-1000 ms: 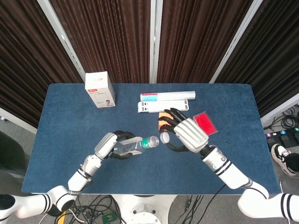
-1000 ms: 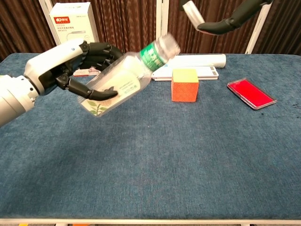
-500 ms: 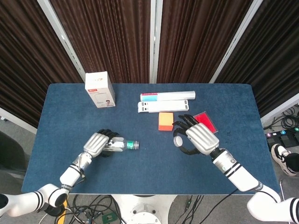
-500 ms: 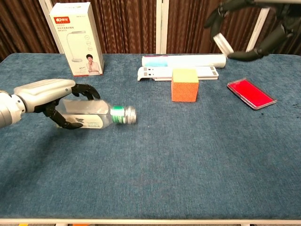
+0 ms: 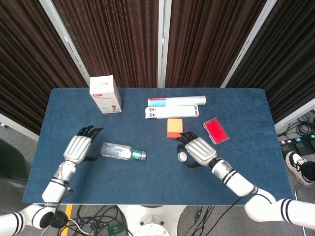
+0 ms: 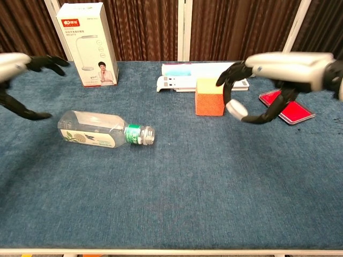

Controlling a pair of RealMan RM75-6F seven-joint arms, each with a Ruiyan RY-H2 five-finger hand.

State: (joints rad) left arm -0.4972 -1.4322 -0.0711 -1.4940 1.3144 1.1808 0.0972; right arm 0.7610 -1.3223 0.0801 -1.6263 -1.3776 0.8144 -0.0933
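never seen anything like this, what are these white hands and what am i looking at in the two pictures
These are two robot arms ending in humanlike hands, steered remotely by a person. One picture looks down from the robot's head; the other looks forward from its chest, low over the blue table.

The left hand is open and holds nothing. Beside it, apart from the fingers, a clear plastic bottle with a green label lies on its side, uncapped. The right hand pinches a small white bottle cap above the table.

Also on the table: a white carton with a printed picture, a long white tube, a flat white bar in front of it, an orange and yellow block, and a flat red case.
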